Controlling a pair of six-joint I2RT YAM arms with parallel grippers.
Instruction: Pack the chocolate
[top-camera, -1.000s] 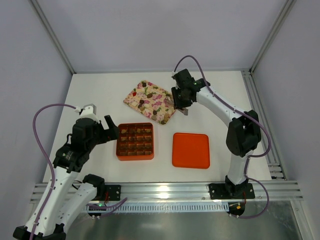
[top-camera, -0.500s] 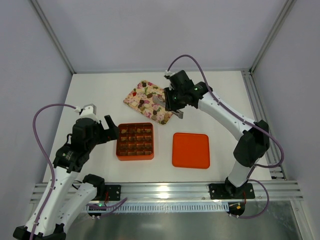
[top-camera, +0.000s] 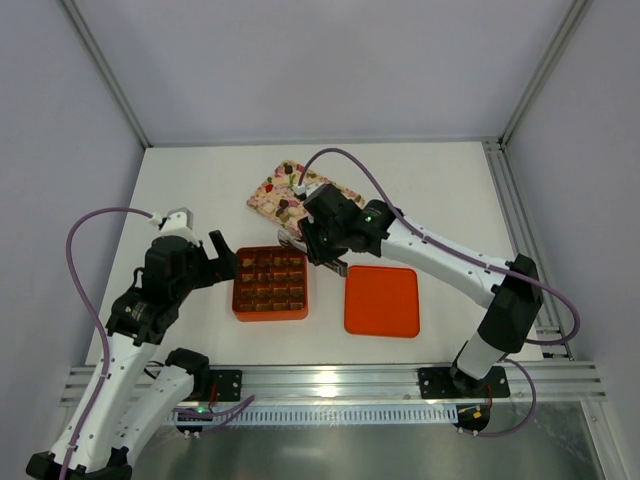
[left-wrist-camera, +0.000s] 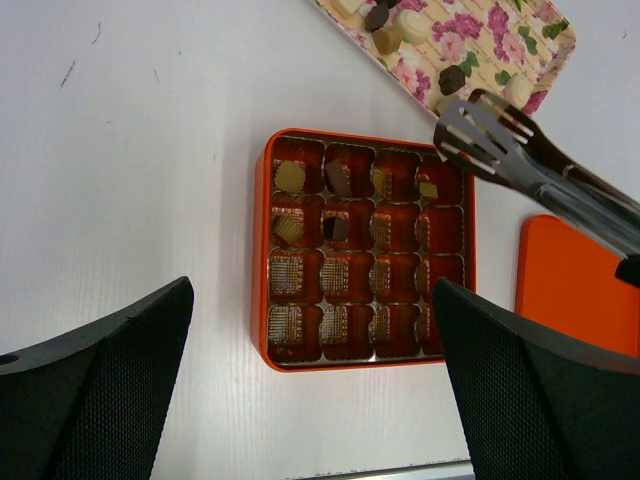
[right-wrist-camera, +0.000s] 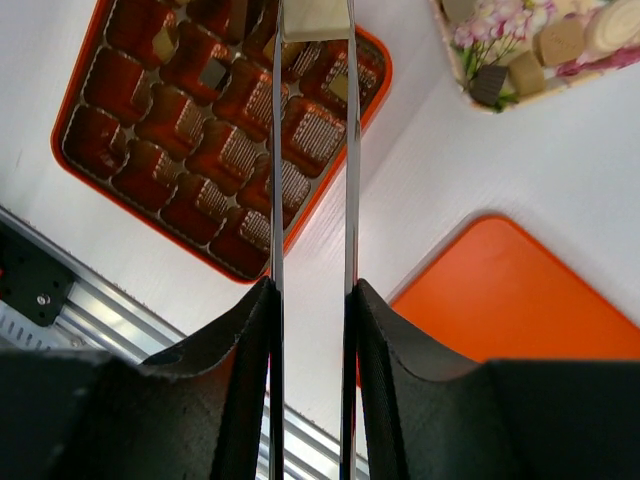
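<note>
Left wrist view: the left gripper (left-wrist-camera: 312, 287) hangs with its fingers spread wide and nothing between them. Ahead of it, on the white table (left-wrist-camera: 130, 150), sits the orange grid box (left-wrist-camera: 262, 250).

Chocolate (left-wrist-camera: 290, 178) sits in cells of the two rows farthest from this gripper, tan pieces and dark ones. The two nearer rows show only a ribbed shine. I read those cells as empty, though it's hard to be sure.

Moving right, the right gripper (right-wrist-camera: 310, 300) is clenched on a pair of metal tongs (left-wrist-camera: 485, 135). The blades run straight out ahead of its fingers, and the tips hover over the box's far corner. The right wrist view shows a pale patch between the blade tips. It may be a piece being carried, but I can't confirm it.

Ahead of the tongs and off to their right lies the floral tray (left-wrist-camera: 545, 45), with several loose pieces on it. The orange lid (left-wrist-camera: 575, 290) lies flat on the table just right of the box, not yet fitted.

My call is that this is roughly the halfway mark. More cells need filling from the tray, and then the lid likely goes on.
</note>
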